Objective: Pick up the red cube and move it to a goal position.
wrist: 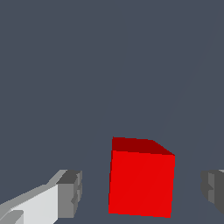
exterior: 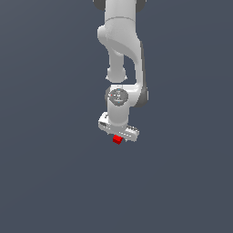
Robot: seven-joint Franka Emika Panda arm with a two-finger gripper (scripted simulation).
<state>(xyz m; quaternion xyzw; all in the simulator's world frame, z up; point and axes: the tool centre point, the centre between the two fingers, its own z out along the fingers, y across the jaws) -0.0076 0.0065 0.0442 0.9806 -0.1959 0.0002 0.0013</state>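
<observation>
The red cube (exterior: 117,139) shows as a tiny bright red block directly under the white gripper (exterior: 119,135) in the exterior view. In the wrist view the red cube (wrist: 141,181) sits between the two grey fingertips, one (wrist: 72,192) on one side and the other (wrist: 213,189) on the opposite side. A clear gap shows on each side of the cube, so the gripper (wrist: 142,192) is open around it and does not touch it. The fingers are hidden behind the hand in the exterior view.
The white arm (exterior: 122,54) comes down from the top of the exterior view. A plain dark grey-blue surface (exterior: 54,173) fills both views. No other objects show.
</observation>
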